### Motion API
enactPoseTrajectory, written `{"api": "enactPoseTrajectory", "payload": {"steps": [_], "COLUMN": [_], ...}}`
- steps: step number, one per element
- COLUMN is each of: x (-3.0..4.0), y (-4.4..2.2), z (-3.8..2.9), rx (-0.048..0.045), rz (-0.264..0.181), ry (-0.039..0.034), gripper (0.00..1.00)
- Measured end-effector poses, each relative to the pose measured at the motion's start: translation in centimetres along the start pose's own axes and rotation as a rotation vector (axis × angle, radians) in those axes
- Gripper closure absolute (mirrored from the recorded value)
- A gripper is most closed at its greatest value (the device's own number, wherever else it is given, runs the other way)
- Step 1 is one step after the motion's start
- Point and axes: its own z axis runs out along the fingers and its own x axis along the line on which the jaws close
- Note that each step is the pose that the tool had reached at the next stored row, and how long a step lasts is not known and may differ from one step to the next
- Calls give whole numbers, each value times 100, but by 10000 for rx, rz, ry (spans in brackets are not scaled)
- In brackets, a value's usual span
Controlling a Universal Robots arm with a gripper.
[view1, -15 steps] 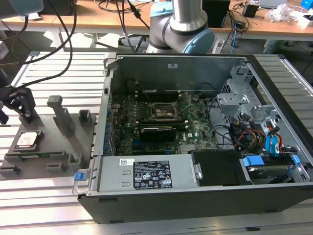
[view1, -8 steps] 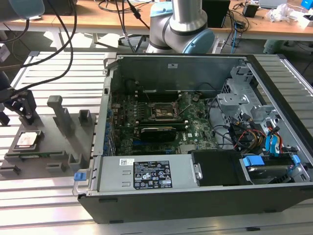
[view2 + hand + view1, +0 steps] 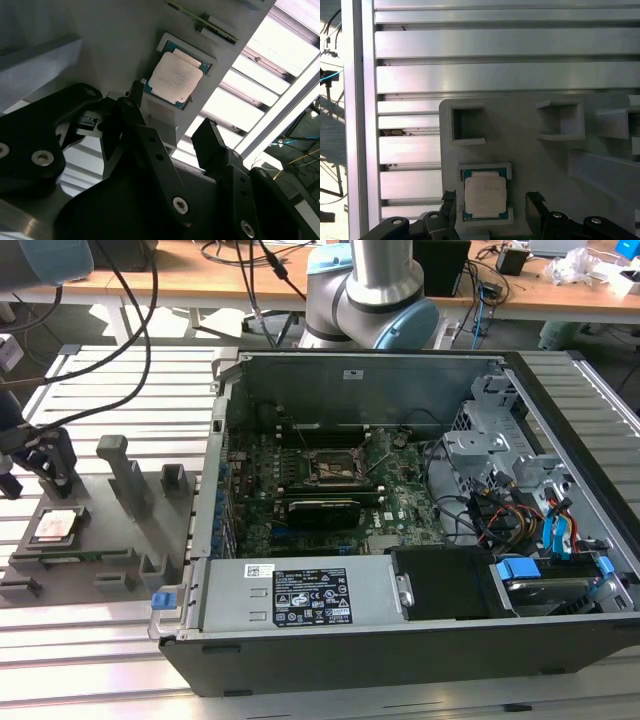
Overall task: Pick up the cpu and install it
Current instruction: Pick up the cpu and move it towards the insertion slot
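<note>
The cpu [image 3: 55, 528] is a small square chip with a pale metal top. It lies flat in a shallow pocket of the grey fixture plate [image 3: 120, 540] at the exterior view's left. My black gripper [image 3: 52, 478] hangs a short way above it, open, with nothing between its fingers. In both wrist views the cpu [image 3: 485, 196] [image 3: 175, 77] sits in its framed recess. One finger [image 3: 448, 201] stands on each side of the cpu, apart from it. The motherboard socket [image 3: 335, 468] lies inside the open computer case.
The open computer case [image 3: 400, 640] takes up the middle and the exterior view's right, with cables and drive bays [image 3: 520, 510] inside. Upright grey blocks [image 3: 125, 475] rise from the fixture beside the cpu. Everything rests on a slatted aluminium table [image 3: 100, 660].
</note>
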Motion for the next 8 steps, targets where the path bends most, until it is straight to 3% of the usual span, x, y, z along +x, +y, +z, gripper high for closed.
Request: {"api": "enactPoseTrajectory", "payload": {"steps": [8], "x": [2], "y": [0], "z": [60], "rx": [-1], "rz": [0], "ry": [0], "gripper": [34]}}
